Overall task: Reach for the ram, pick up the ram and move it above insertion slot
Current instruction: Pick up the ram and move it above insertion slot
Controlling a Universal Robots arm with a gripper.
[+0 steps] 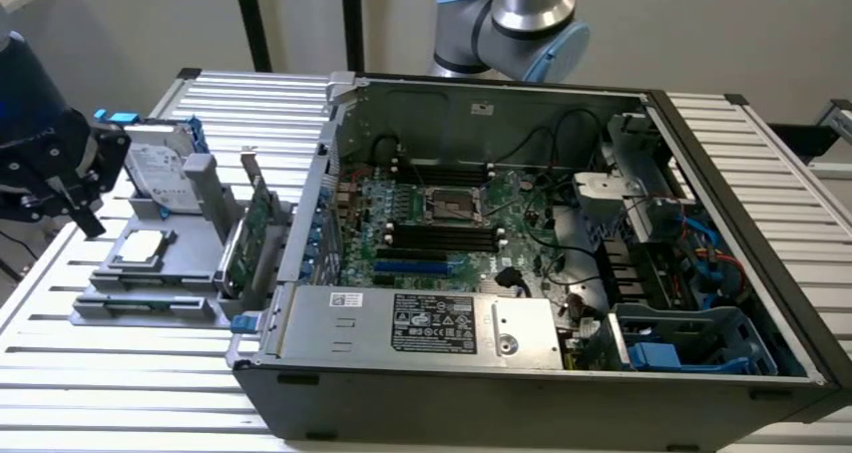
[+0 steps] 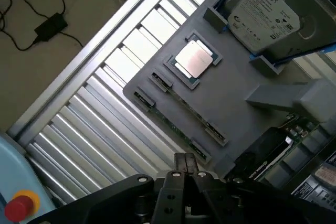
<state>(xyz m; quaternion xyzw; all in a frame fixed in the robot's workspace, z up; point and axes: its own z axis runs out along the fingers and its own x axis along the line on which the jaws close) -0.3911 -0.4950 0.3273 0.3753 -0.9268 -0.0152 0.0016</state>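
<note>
The ram (image 2: 177,129) is a thin green stick lying on edge in a slot of the grey holder tray (image 2: 231,103). In the exterior view the ram (image 1: 140,296) lies along the tray's front edge. My gripper (image 2: 184,163) hangs above the tray's near edge, fingers pressed together and holding nothing. In the exterior view the gripper (image 1: 88,224) is at the far left, above the tray's left side and clear of the ram. The black memory slots (image 1: 440,235) run across the motherboard inside the open computer case (image 1: 745,273).
On the tray stand a silver hard drive with blue rails (image 1: 163,174), a processor chip (image 2: 195,59) and an upright green expansion card (image 1: 253,238). The slatted aluminium table (image 1: 120,373) carries everything. A red button (image 2: 18,207) sits by the table's edge.
</note>
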